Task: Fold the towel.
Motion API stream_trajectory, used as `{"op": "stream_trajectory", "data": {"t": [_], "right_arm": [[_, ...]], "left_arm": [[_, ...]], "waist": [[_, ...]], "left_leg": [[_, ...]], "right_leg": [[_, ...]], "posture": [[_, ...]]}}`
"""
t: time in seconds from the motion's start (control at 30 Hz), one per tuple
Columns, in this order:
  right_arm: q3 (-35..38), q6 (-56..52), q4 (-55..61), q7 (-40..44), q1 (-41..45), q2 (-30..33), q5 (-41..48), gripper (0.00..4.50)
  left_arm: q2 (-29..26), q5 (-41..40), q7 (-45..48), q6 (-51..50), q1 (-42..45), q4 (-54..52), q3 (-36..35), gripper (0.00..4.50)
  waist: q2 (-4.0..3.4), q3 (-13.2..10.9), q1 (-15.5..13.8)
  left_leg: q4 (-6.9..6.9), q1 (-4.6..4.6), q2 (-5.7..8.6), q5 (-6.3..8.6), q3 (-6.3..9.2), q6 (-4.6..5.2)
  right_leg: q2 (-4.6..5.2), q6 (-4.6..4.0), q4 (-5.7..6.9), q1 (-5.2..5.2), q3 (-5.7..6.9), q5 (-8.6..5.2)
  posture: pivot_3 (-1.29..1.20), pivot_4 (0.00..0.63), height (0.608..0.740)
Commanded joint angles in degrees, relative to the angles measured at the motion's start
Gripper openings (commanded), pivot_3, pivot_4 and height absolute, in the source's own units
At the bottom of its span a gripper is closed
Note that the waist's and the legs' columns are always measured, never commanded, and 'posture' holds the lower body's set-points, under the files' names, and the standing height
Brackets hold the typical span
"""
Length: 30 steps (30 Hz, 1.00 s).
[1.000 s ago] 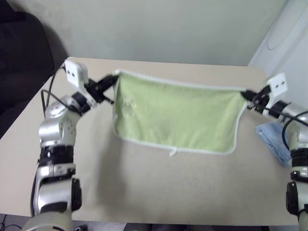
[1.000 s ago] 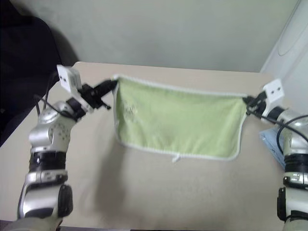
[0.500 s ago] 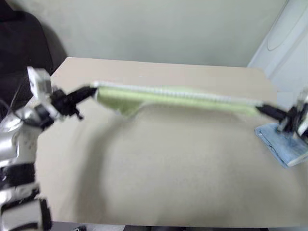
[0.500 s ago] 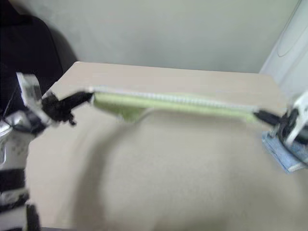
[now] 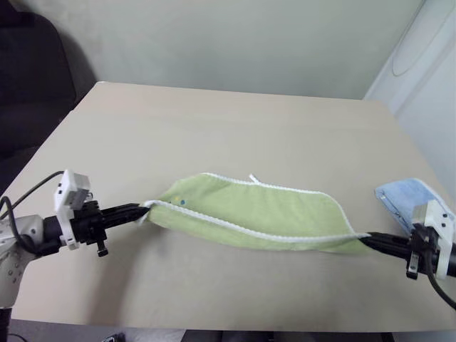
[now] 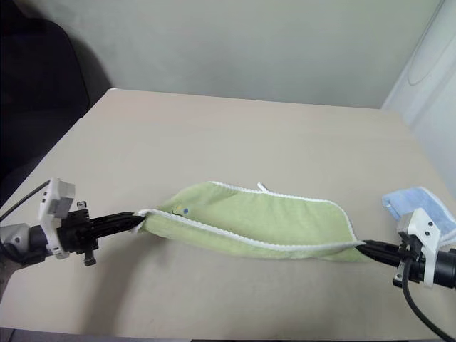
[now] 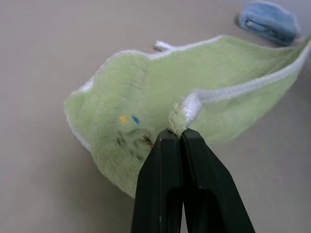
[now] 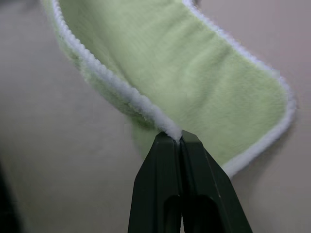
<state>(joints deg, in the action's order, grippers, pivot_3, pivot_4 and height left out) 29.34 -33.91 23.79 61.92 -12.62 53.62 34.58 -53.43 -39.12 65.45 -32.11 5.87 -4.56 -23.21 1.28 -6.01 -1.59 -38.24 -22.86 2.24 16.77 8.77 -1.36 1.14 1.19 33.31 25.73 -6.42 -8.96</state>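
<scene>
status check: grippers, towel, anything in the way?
Left gripper and right gripper shut on towel corners. Towel doubled over, held above the table. Blue cloth beside right gripper, apart from towel.

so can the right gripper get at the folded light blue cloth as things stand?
Probably not yet: the right gripper is shut on the light green terry towel. The blue cloth lies close beside it, with nothing between.

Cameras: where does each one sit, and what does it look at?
Eye views: on the head, looking down over the table, with both arms reaching to the towel.
Left wrist view: on the left arm, looking along the left gripper pinching a towel corner.
Right wrist view: on the right arm, looking along the right gripper pinching the other corner.
Shared: the green towel; eye and left wrist views share the blue cloth.
</scene>
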Motion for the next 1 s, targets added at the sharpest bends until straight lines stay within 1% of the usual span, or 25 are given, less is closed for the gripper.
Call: {"op": "stream_trajectory", "data": {"t": [0.03, 0.1, 0.13, 0.2, 0.23, 0.27, 0.33, 0.4, 0.43, 0.53, 0.67, 0.7, 0.73, 0.77, 0.87, 1.0], "right_arm": [[-3.3, 5.2, -7.2, -4.0, 10.0, 1.9, -5.3, 0.02], [-5.0, 6.8, -11.3, -5.4, 15.2, 2.5, -7.7, 0.02], [-5.9, 8.1, -14.4, -6.6, 19.1, 2.9, -9.1, 0.02], [-7.1, 10.4, -21.3, -8.0, 29.7, 4.5, -10.5, 0.02], [-7.3, 11.1, -23.3, -8.1, 33.2, 5.1, -10.6, 0.02], [-7.2, 11.1, -24.3, -7.7, 35.6, 5.5, -10.1, 0.02], [-6.5, 10.8, -24.3, -6.4, 37.3, 6.1, -8.7, 0.02], [-5.4, 10.3, -22.7, -5.6, 36.6, 6.6, -7.5, 0.02], [-4.2, 9.6, -20.8, -4.7, 34.8, 6.8, -6.5, 0.02], [-1.3, 6.9, -15.6, -2.7, 28.5, 6.4, -3.4, 0.02], [2.8, 3.2, -9.0, 0.8, 17.6, 5.6, 0.6, 0.02], [3.4, 2.9, -7.4, 1.9, 14.5, 5.4, 0.9, 0.02], [3.9, 2.8, -6.3, 2.5, 12.5, 5.4, 1.1, 0.02], [4.3, 2.5, -5.0, 3.6, 9.3, 5.0, 1.3, 0.02], [4.7, 2.2, -3.2, 6.0, 2.2, 4.5, 1.4, 0.02], [2.8, 4.3, -3.7, 8.3, -3.4, 4.9, -1.3, 0.02]], "left_arm": [[3.0, 4.4, -7.2, 6.2, 11.9, 8.4, 1.0, 0.0], [4.1, 5.7, -9.3, 6.9, 17.6, 12.9, 1.5, 0.0], [4.7, 6.8, -10.4, 8.8, 21.3, 16.0, 1.8, 0.0], [5.1, 7.8, -12.6, 11.2, 32.7, 24.4, 2.0, 0.0], [4.9, 8.1, -12.4, 12.8, 36.4, 27.3, 1.9, 0.0], [4.4, 7.7, -11.4, 12.9, 39.2, 29.2, 1.6, 0.0], [3.1, 6.7, -8.3, 13.3, 42.1, 31.1, 1.2, 0.0], [1.5, 6.4, -6.0, 14.4, 43.5, 32.4, 0.9, 0.0], [0.4, 5.5, -4.0, 13.5, 43.2, 32.3, 0.5, 0.0], [-2.4, 3.3, 3.3, 11.7, 37.2, 28.4, 0.1, 0.0], [-5.3, -0.2, 9.9, 6.7, 23.9, 20.0, -1.9, 0.0], [-5.8, -0.5, 10.8, 6.1, 20.3, 17.8, -2.5, 0.0], [-6.1, -0.7, 11.2, 5.7, 18.1, 16.5, -2.9, 0.0], [-6.3, -0.4, 11.7, 5.4, 14.4, 14.8, -3.3, 0.0], [-6.5, -0.3, 12.7, 3.7, 5.2, 10.5, -4.5, 0.0], [-6.1, 0.1, 12.9, 3.0, -3.2, 4.3, -4.3, 0.0]], "waist": [[-0.08, 0.0, -0.1], [-0.09, 0.0, -0.2], [-0.09, 0.0, -0.2], [-0.12, -0.2, -0.2], [-0.15, -0.2, -0.2], [-0.16, -0.2, -0.2], [-0.12, -0.1, -0.2], [-0.14, -0.1, -0.2], [-0.14, -0.1, -0.2], [-0.15, -0.1, -0.1], [-0.18, -0.1, 0.0], [-0.17, -0.1, 0.1], [-0.15, -0.1, 0.1], [-0.14, -0.1, 0.0], [-0.12, -0.1, 0.0], [-0.07, -0.1, 0.0]], "left_leg": [[0.0, 0.0, 0.01, -0.03, -0.01, 0.02], [-0.02, 0.04, 0.02, -0.2, -0.01, 0.08], [-0.01, 0.04, 0.03, -0.23, -0.02, 0.11], [-0.05, 0.19, 0.01, -0.51, -0.08, 0.6], [-0.07, 0.07, 0.01, -0.61, -0.07, 0.64], [0.05, -0.09, 0.01, -0.76, -0.02, 0.59], [0.18, -0.06, -0.03, -0.88, 0.02, 0.61], [0.27, 0.09, -0.09, -1.02, 0.1, 0.1], [0.28, 0.25, -0.08, -0.96, 0.11, 0.03], [0.23, 0.33, -0.05, -0.92, 0.07, 0.03], [0.19, 0.35, -0.02, -0.72, 0.05, 0.17], [0.21, 0.34, -0.02, -0.48, 0.06, 0.28], [0.17, 0.34, -0.02, -0.29, 0.06, -0.02], [0.17, 0.28, -0.02, -0.29, 0.1, -0.1], [0.16, 0.15, 0.0, -0.32, 0.17, -0.11], [0.12, -0.1, 0.01, -0.31, 0.16, -0.1]], "right_leg": [[0.01, 0.0, 0.03, 0.01, 0.0, 0.1], [0.05, 0.05, 0.1, -0.03, 0.0, 0.39], [0.07, 0.17, 0.07, -0.03, 0.01, 0.73], [0.1, 0.58, 0.06, -0.14, 0.05, 1.04], [0.11, 0.9, -0.06, -0.11, 0.05, 1.22], [0.1, 0.92, -0.31, 0.02, 0.06, 1.4], [0.09, 1.21, -0.45, -0.01, 0.14, 1.54], [0.04, 1.31, -0.52, -0.17, 0.22, 1.51], [0.03, 1.44, -0.51, -0.3, 0.22, 1.41], [0.05, 1.48, -0.49, -0.41, 0.18, 1.15], [0.05, 1.27, -0.39, -0.43, 0.09, 0.99], [0.05, 1.16, -0.38, -0.42, 0.07, 0.91], [0.04, 1.22, -0.32, -0.42, 0.06, 0.81], [0.02, 1.32, -0.32, -0.39, 0.06, 0.6], [0.0, 1.05, -0.25, -0.31, 0.05, 0.19], [0.01, 1.02, -0.25, -0.09, 0.01, 0.15]], "posture": [[0.0, 0.15, 0.74], [0.0, 0.15, 0.74], [0.0, 0.15, 0.74], [0.0, 0.15, 0.74], [0.0, 0.15, 0.74], [0.0, 0.15, 0.74], [0.0, 0.15, 0.74], [0.0, 0.15, 0.74], [0.0, 0.15, 0.74], [0.0, 0.15, 0.74], [0.0, 0.15, 0.74], [0.0, 0.15, 0.74], [0.0, 0.15, 0.74], [0.0, 0.15, 0.74], [0.0, 0.15, 0.74], [0.0, 0.15, 0.74]]}}
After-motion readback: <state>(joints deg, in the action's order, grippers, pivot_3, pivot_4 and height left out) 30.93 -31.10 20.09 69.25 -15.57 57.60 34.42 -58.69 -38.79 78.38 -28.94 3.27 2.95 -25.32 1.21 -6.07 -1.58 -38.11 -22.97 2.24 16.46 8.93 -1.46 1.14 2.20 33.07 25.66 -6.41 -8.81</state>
